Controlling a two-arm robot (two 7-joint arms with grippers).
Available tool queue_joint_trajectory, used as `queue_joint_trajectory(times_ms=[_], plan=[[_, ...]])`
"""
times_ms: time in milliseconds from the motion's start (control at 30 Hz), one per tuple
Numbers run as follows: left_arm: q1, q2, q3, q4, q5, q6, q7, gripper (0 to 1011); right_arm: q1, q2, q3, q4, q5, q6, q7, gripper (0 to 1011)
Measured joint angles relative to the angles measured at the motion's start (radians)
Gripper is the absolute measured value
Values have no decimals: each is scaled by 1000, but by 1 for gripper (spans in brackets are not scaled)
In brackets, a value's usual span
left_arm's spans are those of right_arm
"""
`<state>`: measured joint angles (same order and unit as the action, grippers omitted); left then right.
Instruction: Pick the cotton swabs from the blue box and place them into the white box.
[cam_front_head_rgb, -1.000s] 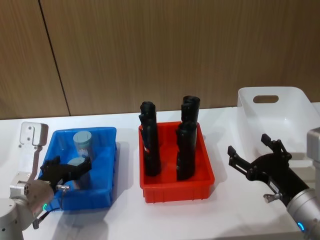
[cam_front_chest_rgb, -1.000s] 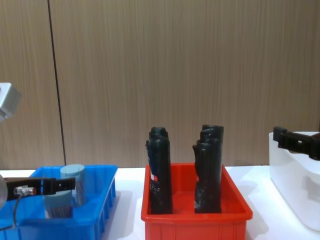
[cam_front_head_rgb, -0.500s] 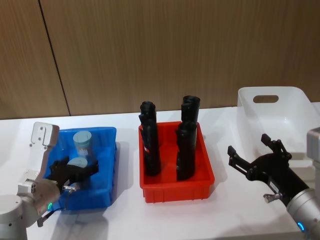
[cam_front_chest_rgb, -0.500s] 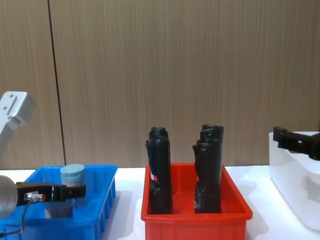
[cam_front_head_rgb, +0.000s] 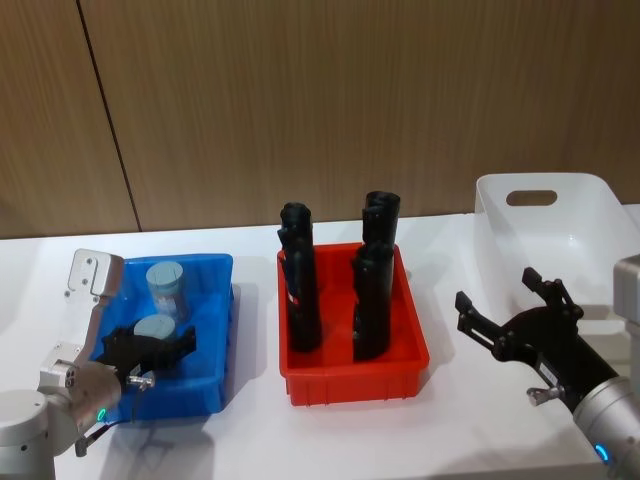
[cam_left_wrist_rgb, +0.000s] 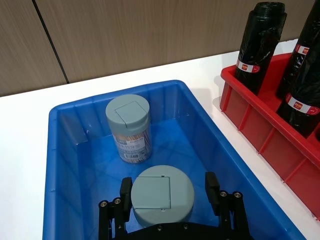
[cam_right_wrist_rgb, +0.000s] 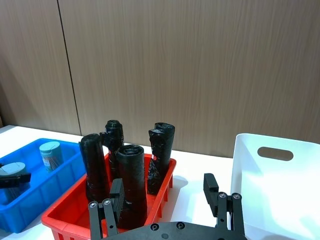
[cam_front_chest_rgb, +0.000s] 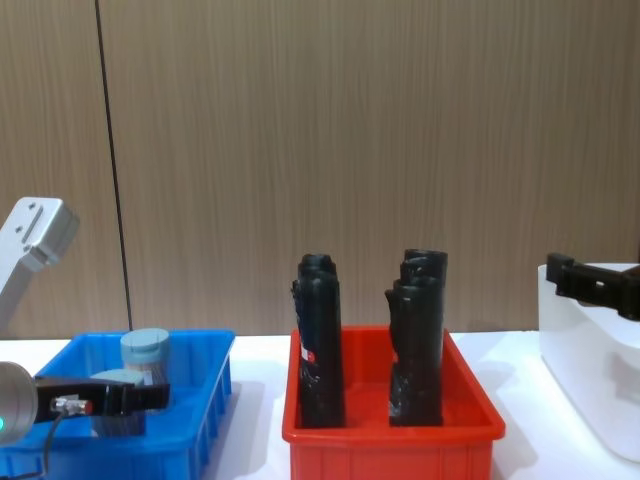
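Currently the left gripper (cam_left_wrist_rgb: 168, 189) sits low in the blue box (cam_left_wrist_rgb: 60, 165), jaws spread a bit wider than the lid, one finger each side of the near jar of cotton swabs (cam_left_wrist_rgb: 162, 202). One finger looks about touching the lid edge, the other shows a gap, so no squeeze yet. Further in, the second jar (cam_left_wrist_rgb: 128, 127) stands upright towards the box's far wall, apart from the first.

Step in hand, by the look of it: close on the near jar. To do it well:
- Centre the jaws so both fingers meet the jar together, else it gets shoved sideways.
- Grip the clear body below the lid if poss., not the lid rim; smooth plastic may slip.
- Squeeze firm, not hard, then lift straight up to clear the box rim before swinging across.
- Go high, since the route passes over the red bin (cam_front_head_rgb: 350, 380) w/ its tall black rolls (cam_front_head_rgb: 300, 290).

Meanwhile the right gripper (cam_front_head_rgb: 497, 292) hovers wide open over the table (cam_front_head_rgb: 450, 430), just beside the white box (cam_front_head_rgb: 600, 240), idle.
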<state>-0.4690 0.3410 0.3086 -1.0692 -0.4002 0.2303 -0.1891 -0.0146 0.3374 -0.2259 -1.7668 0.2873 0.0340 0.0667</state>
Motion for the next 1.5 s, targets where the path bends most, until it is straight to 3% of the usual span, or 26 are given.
queue_joint_trajectory(times_ms=[67, 233, 333, 567, 1033, 1500], plan=[[0, 0, 0, 0, 3, 1, 0, 904, 0, 0, 0, 0, 0, 0, 0, 1001], [4, 2, -2, -7, 12, -1, 2, 729, 0, 0, 0, 0, 0, 0, 0, 1001], [7, 4, -2, -14, 17, -2, 3, 674, 0, 0, 0, 0, 0, 0, 0, 1001], [21, 12, -4, -54, 35, -8, 12, 671, 0, 0, 0, 0, 0, 0, 0, 1001], [59, 39, -13, -203, 59, -13, 14, 671, 0, 0, 0, 0, 0, 0, 0, 1001], [65, 57, -20, -357, 38, 28, -101, 671, 0, 0, 0, 0, 0, 0, 0, 1001]])
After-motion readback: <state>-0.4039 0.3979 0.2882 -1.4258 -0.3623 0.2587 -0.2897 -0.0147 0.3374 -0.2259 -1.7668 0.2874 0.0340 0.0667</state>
